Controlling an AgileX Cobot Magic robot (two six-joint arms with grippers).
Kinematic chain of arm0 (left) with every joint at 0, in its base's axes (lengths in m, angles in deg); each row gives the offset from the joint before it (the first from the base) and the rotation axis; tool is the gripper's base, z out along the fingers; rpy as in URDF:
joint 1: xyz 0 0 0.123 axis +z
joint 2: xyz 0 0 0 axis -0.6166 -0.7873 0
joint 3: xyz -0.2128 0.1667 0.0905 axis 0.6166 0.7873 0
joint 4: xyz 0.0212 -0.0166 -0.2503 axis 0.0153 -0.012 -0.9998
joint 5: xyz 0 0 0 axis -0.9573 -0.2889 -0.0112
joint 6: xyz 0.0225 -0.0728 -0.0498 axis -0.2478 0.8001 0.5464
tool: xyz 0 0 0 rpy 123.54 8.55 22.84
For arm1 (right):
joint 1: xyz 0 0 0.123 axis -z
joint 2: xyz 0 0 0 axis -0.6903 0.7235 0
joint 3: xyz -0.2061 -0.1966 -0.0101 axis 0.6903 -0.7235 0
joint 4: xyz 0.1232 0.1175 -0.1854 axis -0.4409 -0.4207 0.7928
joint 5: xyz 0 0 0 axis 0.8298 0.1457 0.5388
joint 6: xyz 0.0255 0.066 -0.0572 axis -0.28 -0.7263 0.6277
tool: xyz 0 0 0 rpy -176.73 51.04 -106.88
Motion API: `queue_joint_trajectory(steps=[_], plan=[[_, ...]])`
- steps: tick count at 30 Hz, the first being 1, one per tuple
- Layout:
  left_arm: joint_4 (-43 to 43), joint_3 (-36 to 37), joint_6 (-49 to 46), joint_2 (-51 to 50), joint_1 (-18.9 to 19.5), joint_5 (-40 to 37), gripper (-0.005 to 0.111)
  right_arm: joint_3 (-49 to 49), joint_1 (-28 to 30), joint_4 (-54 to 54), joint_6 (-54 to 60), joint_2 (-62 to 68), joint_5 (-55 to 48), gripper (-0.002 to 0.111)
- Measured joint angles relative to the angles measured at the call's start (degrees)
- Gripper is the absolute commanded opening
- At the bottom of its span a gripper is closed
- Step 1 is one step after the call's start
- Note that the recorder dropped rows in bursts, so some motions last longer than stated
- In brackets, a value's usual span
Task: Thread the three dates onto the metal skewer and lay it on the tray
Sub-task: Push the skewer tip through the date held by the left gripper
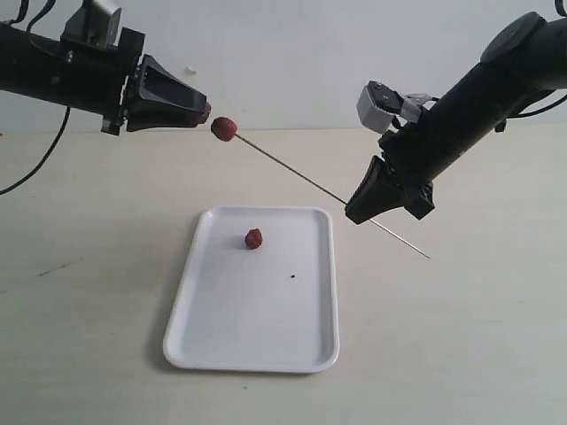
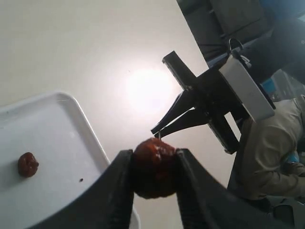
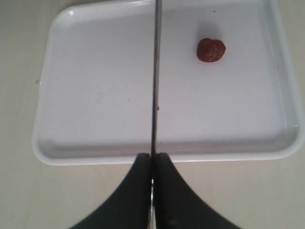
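My right gripper (image 1: 354, 212) (image 3: 152, 156) is shut on the metal skewer (image 1: 301, 175) (image 3: 156, 71) and holds it slanted in the air above the white tray (image 1: 266, 328) (image 3: 95, 95). One date (image 1: 224, 128) sits on the skewer's far upper end. My left gripper (image 1: 204, 112) (image 2: 154, 153) is just beside that end, shut on a second date (image 2: 153, 169); only a reddish bit of it shows in the exterior view. A bit of the skewer's shaft (image 2: 159, 135) peeks out behind the held date. A third date (image 1: 253, 238) (image 2: 28, 164) (image 3: 211, 50) lies loose on the tray.
The tray (image 2: 47, 124) rests on a pale tabletop (image 1: 461, 336) and carries a tiny black speck (image 1: 292, 277). A black cable (image 1: 35, 168) hangs at the far left. A person in light clothing (image 2: 267, 162) sits beyond the right arm.
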Motion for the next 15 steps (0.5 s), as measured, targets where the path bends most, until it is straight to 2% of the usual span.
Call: queue_joint_trajectory(steps=[15], plan=[[0.0, 0.0, 0.45, 0.0, -0.04, 0.0, 0.03, 0.0, 0.0, -0.54, -1.24, 0.0, 0.54, 0.0]])
